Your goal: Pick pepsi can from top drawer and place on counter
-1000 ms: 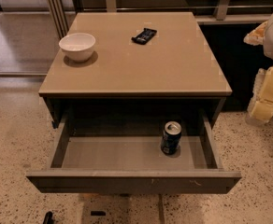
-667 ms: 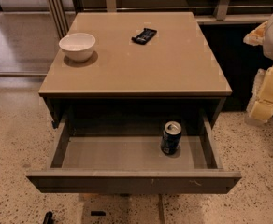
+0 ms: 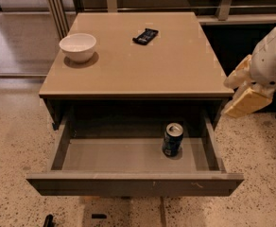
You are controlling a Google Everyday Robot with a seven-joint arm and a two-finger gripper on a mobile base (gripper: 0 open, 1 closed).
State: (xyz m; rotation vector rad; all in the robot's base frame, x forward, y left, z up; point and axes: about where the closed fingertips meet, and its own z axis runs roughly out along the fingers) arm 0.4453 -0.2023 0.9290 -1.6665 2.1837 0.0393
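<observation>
One can in play: the pepsi can (image 3: 172, 139) stands upright on the floor of the top drawer (image 3: 128, 183), right of centre and near the right wall, silver top up.
Drawer: pulled out below the counter (image 3: 142, 65), with nothing else visible inside.
Counter: carries a white bowl (image 3: 78, 46) about midway along the left edge and a flat black bar (image 3: 145, 36) near the back (both clear of the bare front edge).
Gripper: the gripper (image 3: 244, 97) hangs off the cabinet's right side, about level with the counter edge and well apart from the can; whether it is spread or closed I cannot tell.
Progress: the grasp is not yet begun, by my reading.
Risk, approach: coming in from the right, the arm could clip the drawer's right wall or the counter's front lip.
Risk, grasp: an off-centre close could tip the can, which would then roll.
Risk, placing: a release too near the counter edge may topple it.
</observation>
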